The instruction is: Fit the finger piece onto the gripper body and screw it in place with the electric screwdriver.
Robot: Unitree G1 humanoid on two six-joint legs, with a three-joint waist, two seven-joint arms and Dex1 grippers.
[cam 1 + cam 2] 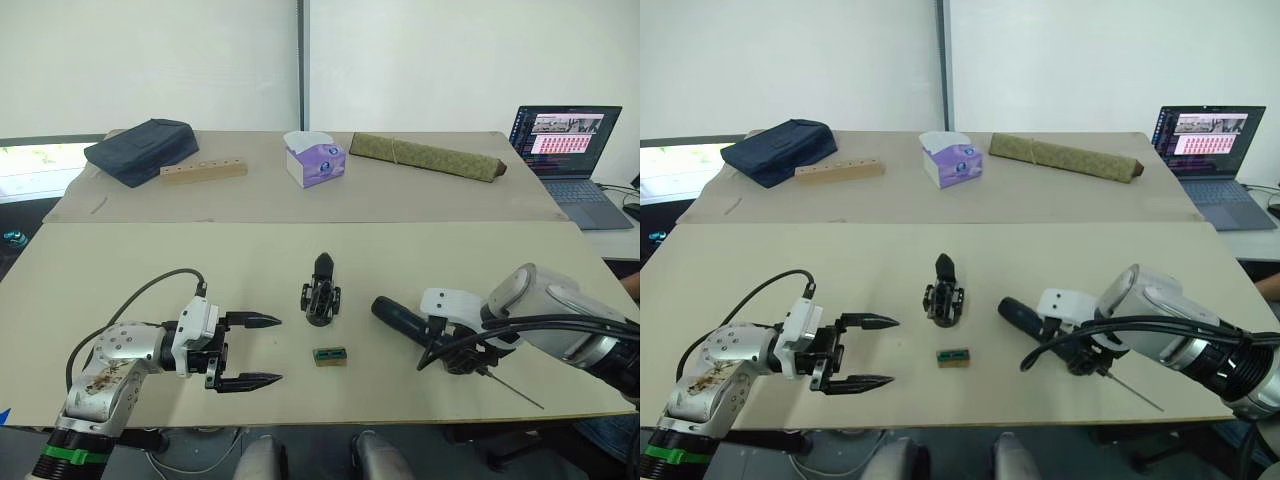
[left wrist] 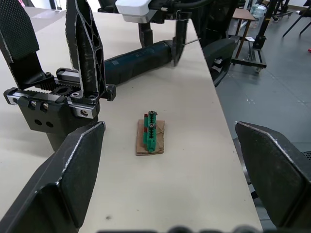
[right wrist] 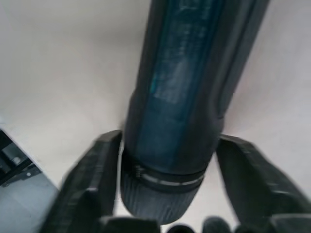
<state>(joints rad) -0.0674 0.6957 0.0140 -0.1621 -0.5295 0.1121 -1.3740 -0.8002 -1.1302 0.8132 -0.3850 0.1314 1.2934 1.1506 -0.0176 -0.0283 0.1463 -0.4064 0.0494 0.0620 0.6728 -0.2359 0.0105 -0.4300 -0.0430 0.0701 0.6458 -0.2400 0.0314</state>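
My right gripper (image 1: 447, 345) straddles the electric screwdriver (image 1: 405, 322); its fingers flank the barrel, though I can't tell if they clamp it. The thin bit points off the table's near edge. Beyond the screwdriver's rounded end stands the gripper body (image 1: 321, 295), two fingers up. Nearer me lies a small green block (image 1: 330, 355). My left gripper (image 1: 247, 350) hangs spread and empty to the left. I judge only screwing remains undone.

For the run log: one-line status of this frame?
left gripper: open, empty | right gripper: around electric screwdriver | gripper body: on table, not held
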